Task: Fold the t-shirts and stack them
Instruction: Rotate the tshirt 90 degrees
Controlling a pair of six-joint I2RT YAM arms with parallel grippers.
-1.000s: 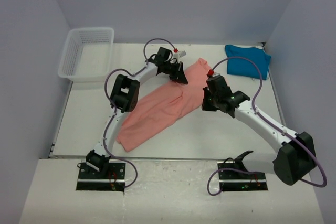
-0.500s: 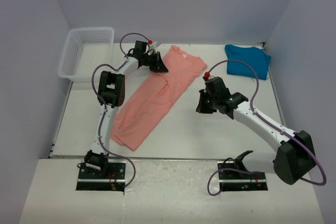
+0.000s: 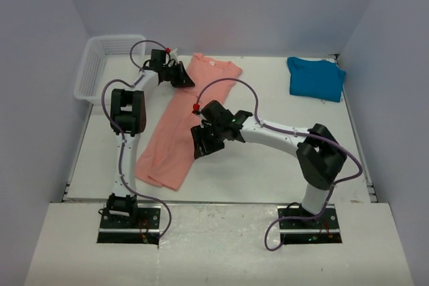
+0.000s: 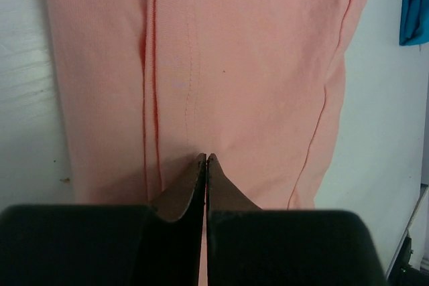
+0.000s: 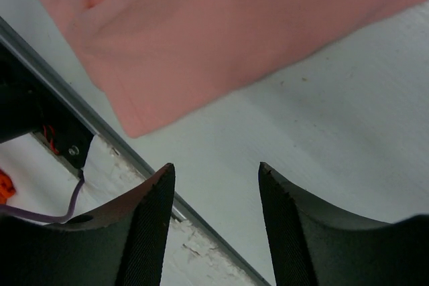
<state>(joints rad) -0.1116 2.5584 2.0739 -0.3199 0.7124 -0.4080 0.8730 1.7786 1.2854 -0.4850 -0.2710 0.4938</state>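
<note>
salmon-pink t-shirt [image 3: 175,128] lies as a long, narrow strip on the table [image 3: 268,172], running from the near left toward the far edge. teal-blue t-shirt [image 3: 315,78] lies folded in a flat, neat rectangle at the far right. both look like soft, light, limp cloth that will likely sag and slide, so hems and corners are the best holds. left gripper [image 4: 206,159] is pinched tight on the pink cloth at its far end. right gripper [image 5: 214,172] hangs parted and empty beside the near hem.

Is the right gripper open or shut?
Open. In the right wrist view the right gripper's jaws stand apart, with the bare table showing between them.
</note>
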